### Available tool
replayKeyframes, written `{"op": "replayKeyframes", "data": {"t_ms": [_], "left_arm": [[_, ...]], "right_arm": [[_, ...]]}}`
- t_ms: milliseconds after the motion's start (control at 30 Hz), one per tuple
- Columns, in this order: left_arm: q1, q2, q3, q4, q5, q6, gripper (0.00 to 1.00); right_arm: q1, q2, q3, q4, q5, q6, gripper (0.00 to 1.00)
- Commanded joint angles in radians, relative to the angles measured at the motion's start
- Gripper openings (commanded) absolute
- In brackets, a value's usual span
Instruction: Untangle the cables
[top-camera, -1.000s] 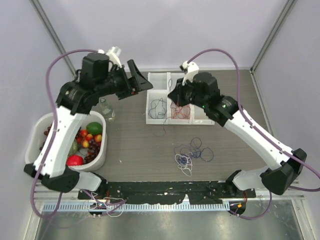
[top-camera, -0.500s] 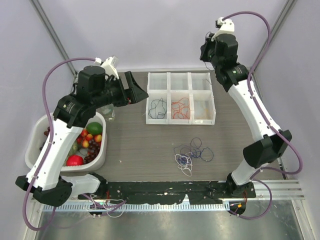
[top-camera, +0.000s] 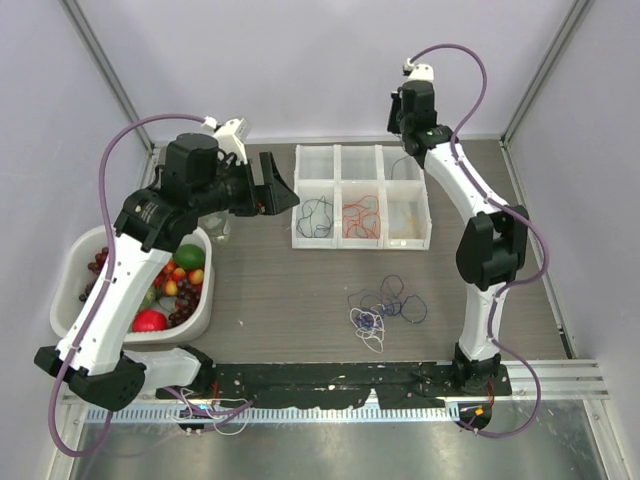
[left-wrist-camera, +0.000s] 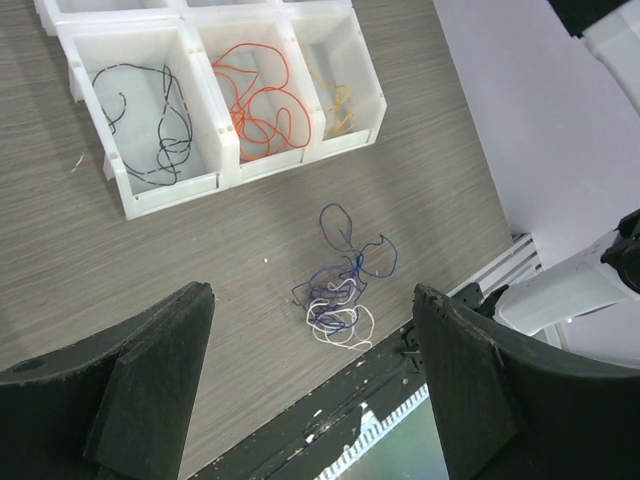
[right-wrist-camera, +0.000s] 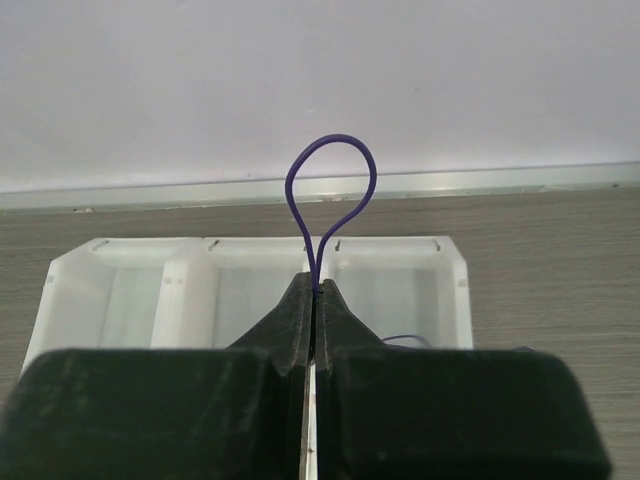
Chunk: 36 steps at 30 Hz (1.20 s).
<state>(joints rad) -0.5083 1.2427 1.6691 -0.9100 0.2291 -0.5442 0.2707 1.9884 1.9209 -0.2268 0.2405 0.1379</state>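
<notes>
1. Grip first: the right gripper (right-wrist-camera: 313, 290) has its jaws clenched on a purple-blue wire (right-wrist-camera: 336, 137). A small loop stands above the pinch, raised over the back row of the divided bin (right-wrist-camera: 60, 265).
2. A bit of purple shows low in the right-hand back compartment in the right wrist view. It is likely this strand's hanging end, but the length below the jaws is hidden.
3. The jaws sit roughly in line with a divider. I judge the drop needs a small sideways shift to centre over one empty cell, or the wire may drape across the wall.
4. Lower until the hanging length pools inside, then release. So thin a strand may cling to the jaws, so a slow, straight lift suits.
5. Avoid the front row, where the black wire (left-wrist-camera: 160, 120), red-orange wire (left-wrist-camera: 265, 100) and yellow wire (left-wrist-camera: 340, 105) each lie in their own cell.
6. The left gripper (top-camera: 280, 188) hangs left of the bin, jaws spread wide and holding nothing. The tangle (left-wrist-camera: 335, 305) of purple-blue and white strands lies on the worktop (top-camera: 270, 290) in front of the bin, well apart from both arms.
</notes>
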Motion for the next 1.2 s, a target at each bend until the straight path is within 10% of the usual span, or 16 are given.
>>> {"op": "replayKeyframes", "data": {"t_ms": [0, 433, 1167], "left_arm": [[0.002, -0.003, -0.008, 0.002, -0.002, 0.052, 0.85], [0.002, 0.004, -0.025, -0.013, -0.011, 0.076, 0.86], [0.002, 0.072, -0.017, -0.036, 0.099, -0.023, 0.87]], "right_arm": [[-0.014, 0.050, 0.050, 0.095, -0.026, 0.099, 0.01], [-0.105, 0.154, -0.102, 0.213, -0.173, 0.676, 0.01], [-0.117, 0.400, 0.323, -0.404, -0.278, 0.535, 0.13]]}}
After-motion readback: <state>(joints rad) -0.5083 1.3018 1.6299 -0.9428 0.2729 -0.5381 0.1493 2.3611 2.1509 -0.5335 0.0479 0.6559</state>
